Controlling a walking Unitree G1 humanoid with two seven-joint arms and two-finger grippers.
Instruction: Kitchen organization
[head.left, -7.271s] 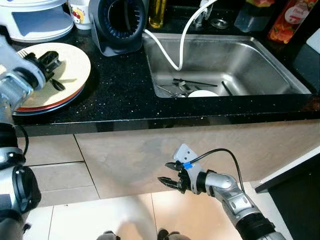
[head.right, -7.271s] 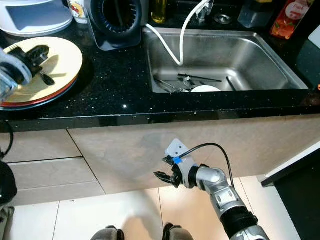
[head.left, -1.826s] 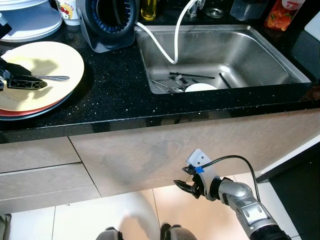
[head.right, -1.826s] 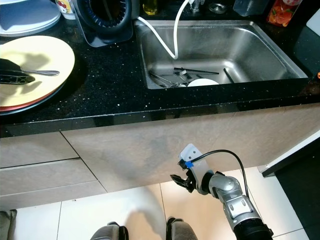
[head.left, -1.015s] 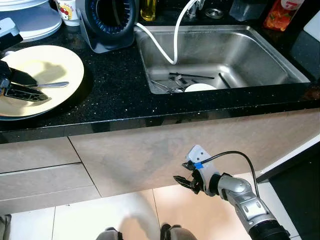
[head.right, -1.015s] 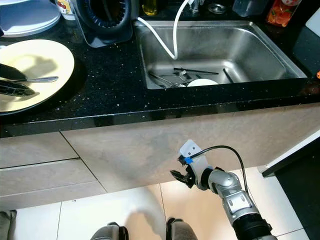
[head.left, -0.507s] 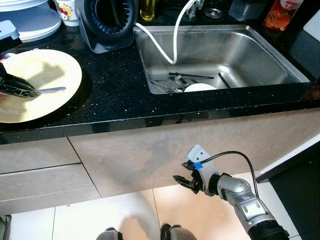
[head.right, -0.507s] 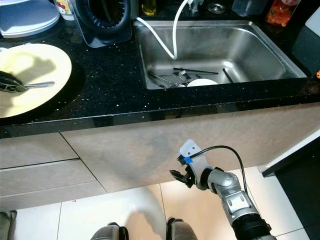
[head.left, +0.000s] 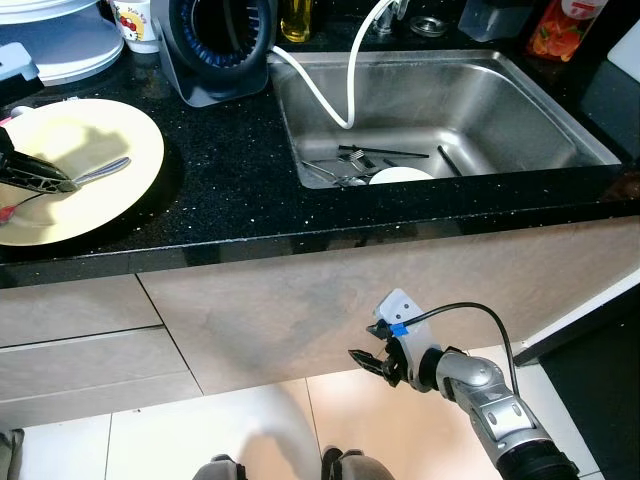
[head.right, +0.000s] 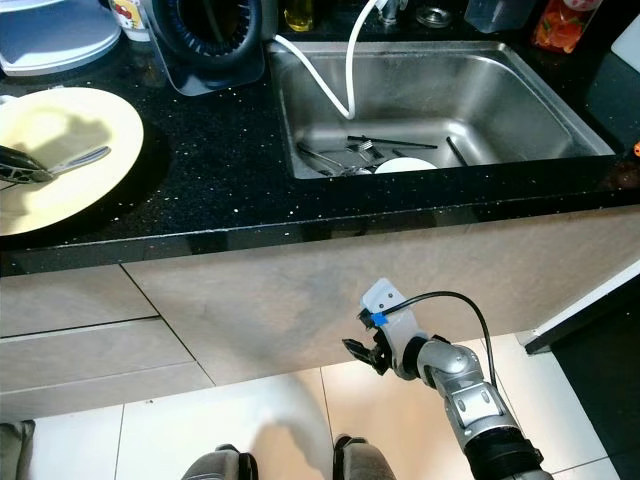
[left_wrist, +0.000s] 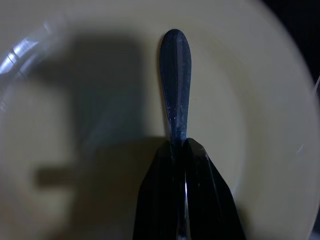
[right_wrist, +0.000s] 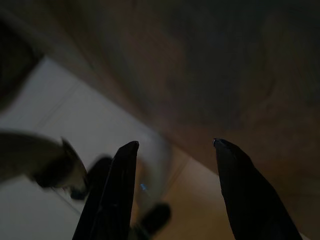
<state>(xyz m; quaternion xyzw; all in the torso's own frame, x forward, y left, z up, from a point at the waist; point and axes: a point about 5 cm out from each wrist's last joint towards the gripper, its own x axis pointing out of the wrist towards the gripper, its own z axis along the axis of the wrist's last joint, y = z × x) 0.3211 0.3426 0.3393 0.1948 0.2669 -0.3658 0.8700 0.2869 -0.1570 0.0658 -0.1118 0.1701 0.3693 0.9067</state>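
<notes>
My left gripper (head.left: 62, 184) is pinched shut on a fork (head.left: 100, 171) over the cream plate (head.left: 110, 190).
The plate sits on the black desk (head.left: 230, 170) at my 10 o'clock; the fork's free end points toward 2 o'clock, tilted up off the plate face. In the wrist view the fingers (left_wrist: 197, 200) are closed together on the fork's handle. My right gripper (head.right: 362, 356) hangs idle low at 5 o'clock, in front of the cabinet panel above the floor tiles, fingers (right_wrist: 115, 195) spread apart with nothing between them. The steel sink (head.left: 500, 90) at 1 o'clock holds loose cutlery (head.left: 350, 170) and a small white dish (head.left: 400, 176).
</notes>
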